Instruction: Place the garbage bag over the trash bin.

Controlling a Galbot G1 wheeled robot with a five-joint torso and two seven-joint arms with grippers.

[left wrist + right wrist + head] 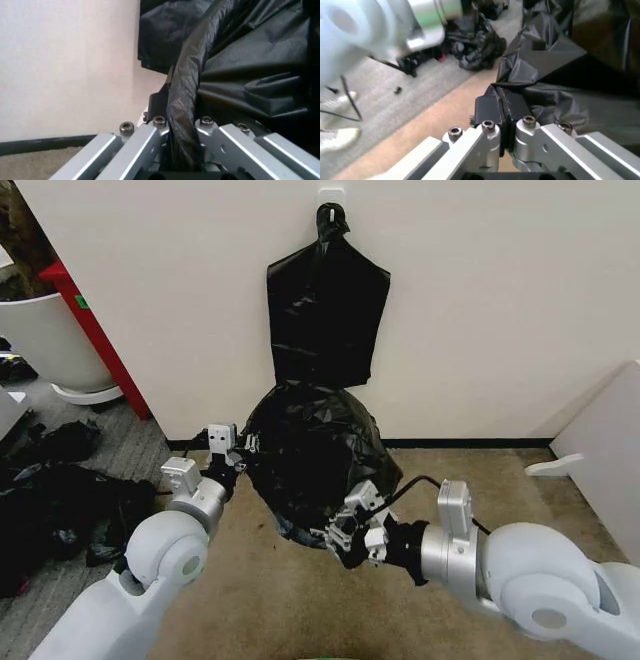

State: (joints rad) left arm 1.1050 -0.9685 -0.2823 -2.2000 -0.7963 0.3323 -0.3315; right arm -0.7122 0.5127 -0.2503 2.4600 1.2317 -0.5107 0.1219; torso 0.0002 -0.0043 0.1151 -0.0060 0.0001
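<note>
1. Garbage bag [315, 455]: a glossy, wrinkled black dome bulging low in front of the white wall [480, 290], standing on the tan carpet [270, 600] between the two arms. The trash bin cannot be made out under the plastic.
2. A flat bunch of black bags [325, 315] hangs on the wall from a hook [331, 202], directly above the dome.
3. Dark heaps of black material [55, 500] lie on the grey floor to the robot's left, near a large white tub [45, 335].
4. Left claw [243, 448] is at the bag's left side; in the left wrist view a twisted strand of black plastic [182, 123] runs between its closed-in fingers [150, 140].
5. Right claw [345, 530] is at the bag's lower front edge, fingers [487, 110] pinched tight on a fold of the film [517, 107].
</note>
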